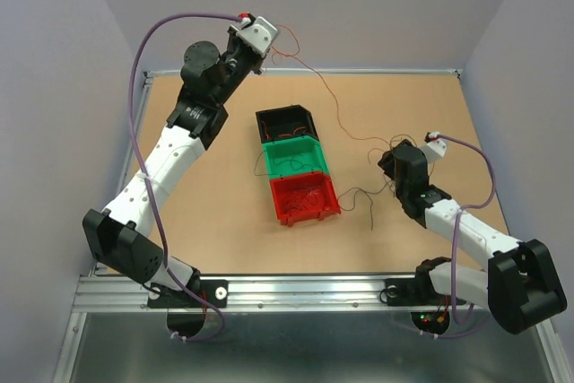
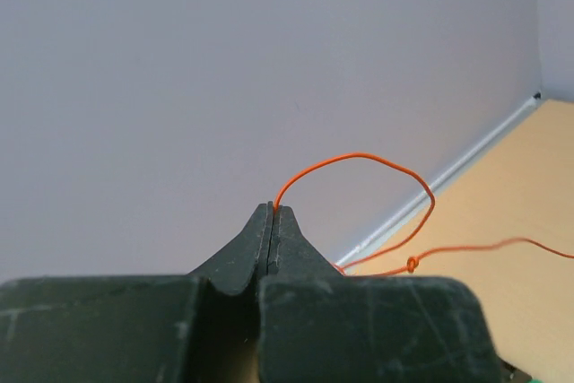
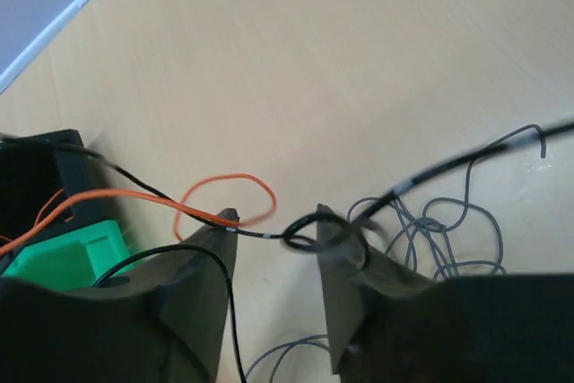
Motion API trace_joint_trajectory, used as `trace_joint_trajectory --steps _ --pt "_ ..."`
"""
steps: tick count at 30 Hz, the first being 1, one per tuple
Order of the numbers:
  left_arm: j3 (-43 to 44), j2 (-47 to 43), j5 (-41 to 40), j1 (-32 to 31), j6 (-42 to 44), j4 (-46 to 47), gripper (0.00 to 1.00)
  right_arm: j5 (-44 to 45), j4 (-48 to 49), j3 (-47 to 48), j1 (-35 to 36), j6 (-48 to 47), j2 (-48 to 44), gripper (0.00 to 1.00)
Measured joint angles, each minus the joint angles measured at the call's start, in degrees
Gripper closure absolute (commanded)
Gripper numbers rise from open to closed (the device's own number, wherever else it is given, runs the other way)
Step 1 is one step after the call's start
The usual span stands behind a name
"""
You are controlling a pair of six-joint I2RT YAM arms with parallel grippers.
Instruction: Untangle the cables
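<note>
Top external shows our left gripper [image 2: 272,214] clamped on an orange wire [image 2: 359,156] near the top centre, which runs right toward the cables [image 3: 429,221] by our right gripper [image 3: 273,226], jaws apart around a black wire [image 3: 269,235].

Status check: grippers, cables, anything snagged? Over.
Left gripper shut on orange cable, high at far edge. Right gripper open, black cable running between jaws. Grey tangle beside it.
</note>
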Motion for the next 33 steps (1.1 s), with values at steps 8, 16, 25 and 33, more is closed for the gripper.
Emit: trace_joint_trajectory --steps 8,16,25,33 --pt "-6.1 1.8 0.3 0.3 1.3 2.7 1.0 -1.8 0.0 0.0 0.0 -0.7 2.5 0.06" --pt "-2.8 2.1 -0.1 0.4 1.3 2.8 1.0 -0.5 0.0 0.0 0.0 -0.1 3.4 0.02" --pt "1.2 1.8 3.8 0.4 -0.8 3.2 1.0 -7.6 2.7 0.0 0.0 -3.4 5.3 0.0" --pt "1.4 1.0 9.4 0.1 -1.8 2.5 1.0 -17.9 8.6 1.8 0.0 -6.4 12.9 0.0"
